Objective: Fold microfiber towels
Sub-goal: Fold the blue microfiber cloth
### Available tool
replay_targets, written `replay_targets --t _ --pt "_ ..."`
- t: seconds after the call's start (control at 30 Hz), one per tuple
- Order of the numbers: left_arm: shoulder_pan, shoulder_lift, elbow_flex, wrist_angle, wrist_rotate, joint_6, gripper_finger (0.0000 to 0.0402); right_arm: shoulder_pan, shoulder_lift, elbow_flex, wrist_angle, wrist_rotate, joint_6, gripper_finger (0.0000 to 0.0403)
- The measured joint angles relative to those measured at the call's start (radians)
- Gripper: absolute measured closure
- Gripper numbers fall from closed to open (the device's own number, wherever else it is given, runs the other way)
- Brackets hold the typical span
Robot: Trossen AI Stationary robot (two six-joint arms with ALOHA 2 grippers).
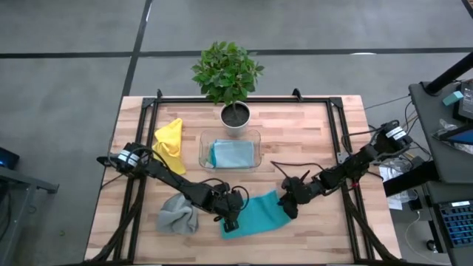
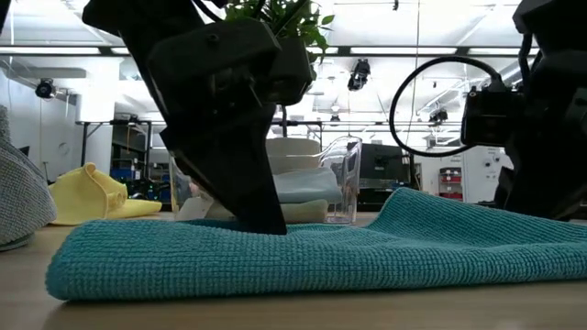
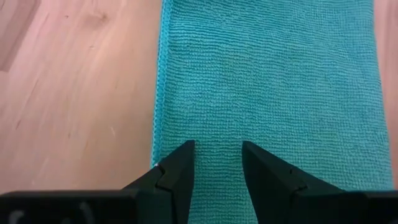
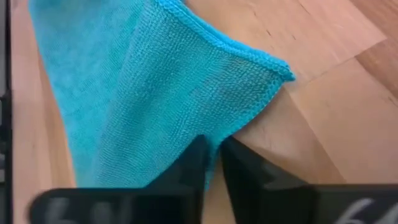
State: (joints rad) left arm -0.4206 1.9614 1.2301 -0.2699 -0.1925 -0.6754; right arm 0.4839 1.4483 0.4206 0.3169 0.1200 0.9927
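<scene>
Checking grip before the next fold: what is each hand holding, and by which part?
The right hand pinches the teal towel at its raised edge near a corner. The left hand presses on its other end, fingers apart, gripping nothing.

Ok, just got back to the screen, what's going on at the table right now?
Both arms are on the teal towel at the table's front. The left gripper presses down on its left end, jaws apart. The right gripper has pinched the towel's right edge, lifting it slightly. A folded light blue towel already lies in the clear tray.
</scene>
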Motion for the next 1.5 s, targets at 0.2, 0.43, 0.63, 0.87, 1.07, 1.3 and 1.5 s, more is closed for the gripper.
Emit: replay_targets --t 0.2,0.43,0.63,0.87,1.07,1.3,1.5 --pt "0.0 0.0 0.003 0.0 -0.004 0.0 0.0283 0.0 -0.001 0.0 0.003 0.022 -0.042 0.0392" --pt "-0.001 -0.025 0.003 0.001 -0.021 0.003 0.0283 0.0 -0.101 0.0 -0.094 0.033 -0.052 0.0394" --pt "0.0 -0.034 0.031 0.0 -0.033 0.035 0.0283 0.0 -0.266 0.047 -0.435 0.097 -0.065 0.0394" --pt "-0.006 -0.073 0.04 -0.011 -0.033 0.06 0.0283 0.0 -0.386 0.202 -0.906 0.243 -0.063 0.0394" --pt "-0.042 -0.1 0.036 -0.078 -0.029 0.023 0.0283 0.0 -0.34 0.306 -1.019 0.239 -0.073 0.0394" --pt "-0.089 -0.1 -0.003 -0.087 -0.029 -0.092 0.0283 0.002 -0.193 0.379 -0.877 0.164 -0.093 0.0394" --pt "-0.126 -0.091 -0.031 -0.077 -0.028 -0.141 0.0283 0.002 -0.017 0.462 -0.675 0.086 -0.167 0.0394"
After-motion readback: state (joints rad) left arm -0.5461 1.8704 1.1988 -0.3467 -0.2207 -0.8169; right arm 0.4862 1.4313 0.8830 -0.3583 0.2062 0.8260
